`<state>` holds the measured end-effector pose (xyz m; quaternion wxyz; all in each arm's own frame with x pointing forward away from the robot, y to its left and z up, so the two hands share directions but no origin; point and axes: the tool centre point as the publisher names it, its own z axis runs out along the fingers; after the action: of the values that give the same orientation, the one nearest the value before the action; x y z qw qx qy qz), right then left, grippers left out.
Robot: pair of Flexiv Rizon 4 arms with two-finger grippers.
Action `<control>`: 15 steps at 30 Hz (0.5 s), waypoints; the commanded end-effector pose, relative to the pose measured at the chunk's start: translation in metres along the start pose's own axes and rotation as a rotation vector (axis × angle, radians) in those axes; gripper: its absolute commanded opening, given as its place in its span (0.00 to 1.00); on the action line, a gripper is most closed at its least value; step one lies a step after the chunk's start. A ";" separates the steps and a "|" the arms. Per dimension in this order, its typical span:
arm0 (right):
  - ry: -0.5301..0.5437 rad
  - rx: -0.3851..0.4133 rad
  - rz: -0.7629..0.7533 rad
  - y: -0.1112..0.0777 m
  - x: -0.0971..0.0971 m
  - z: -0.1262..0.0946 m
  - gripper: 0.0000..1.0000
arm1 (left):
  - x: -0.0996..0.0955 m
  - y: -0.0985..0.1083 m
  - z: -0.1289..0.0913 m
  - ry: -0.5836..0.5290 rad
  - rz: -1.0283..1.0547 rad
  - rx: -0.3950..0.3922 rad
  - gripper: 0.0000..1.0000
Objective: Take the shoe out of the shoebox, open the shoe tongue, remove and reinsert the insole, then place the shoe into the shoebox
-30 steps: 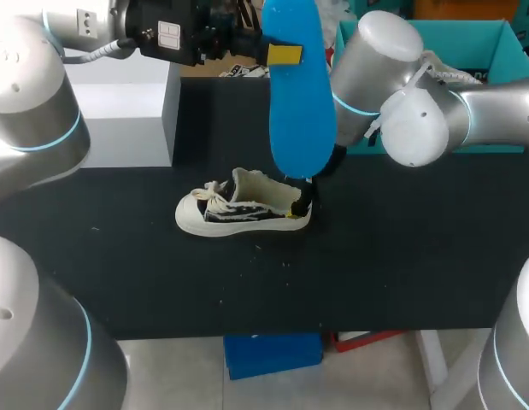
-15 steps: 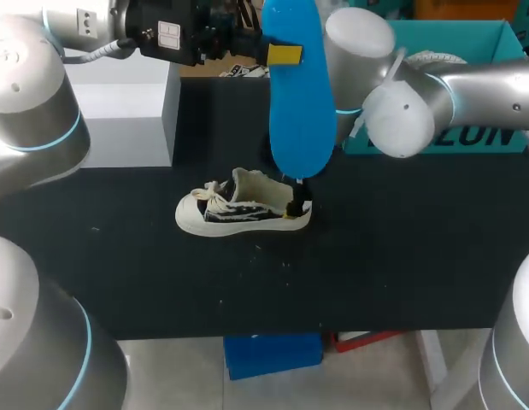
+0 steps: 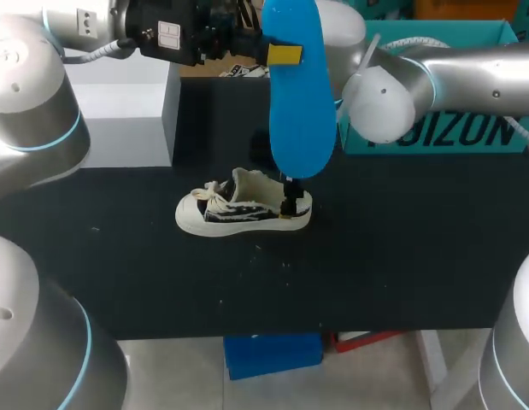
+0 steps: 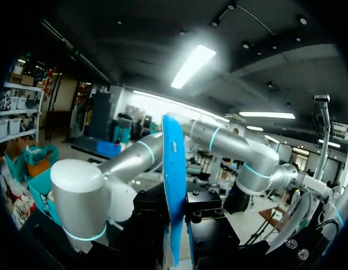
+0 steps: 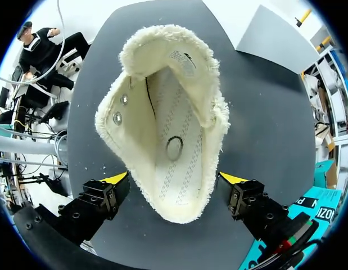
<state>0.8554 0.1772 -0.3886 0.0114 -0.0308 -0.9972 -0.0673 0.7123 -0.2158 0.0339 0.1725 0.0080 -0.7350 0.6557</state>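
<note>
A white low-top sneaker [image 3: 238, 209] with dark side panels, white laces and a shaggy cream fleece lining sits upright on its sole near the middle of the black table [image 3: 401, 256]. Its toe points toward the left edge and its heel toward the right. The fleece-lined tongue stands up. From the right wrist view the mouth gapes wide, showing a white stitched footbed with a round mark.

A teal cardboard shoebox [image 3: 469, 137] stands open-topped at the far right corner. The silver right arm [image 3: 452, 73] crosses over it and hides whatever it contains. A pale grey block [image 3: 119, 111] occupies the far left corner.

The right gripper [image 5: 174, 179] hangs over the sneaker's heel, spread wide. One yellow-tipped finger [image 5: 116, 180] is on each side of the fleece collar, just beside it, and neither can be seen pressing in, so nothing is grasped.

High above the far side of the table, the left gripper [image 3: 281, 55] is clenched on a bright blue foam insole [image 3: 300, 111]. It grips the insole near its upper end, so the insole hangs lengthwise with its rounded lower end above the sneaker's heel and not touching it. From the left wrist view the insole appears edge-on, pinched between the two black fingers.
</note>
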 end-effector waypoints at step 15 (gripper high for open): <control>-0.007 -0.033 -0.071 0.005 0.002 0.001 1.00 | -0.001 0.000 0.001 0.000 0.001 -0.001 0.00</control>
<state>0.8560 0.1869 -0.3865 0.0080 -0.0004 -0.9976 -0.0687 0.7123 -0.2158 0.0339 0.1726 0.0080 -0.7350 0.6557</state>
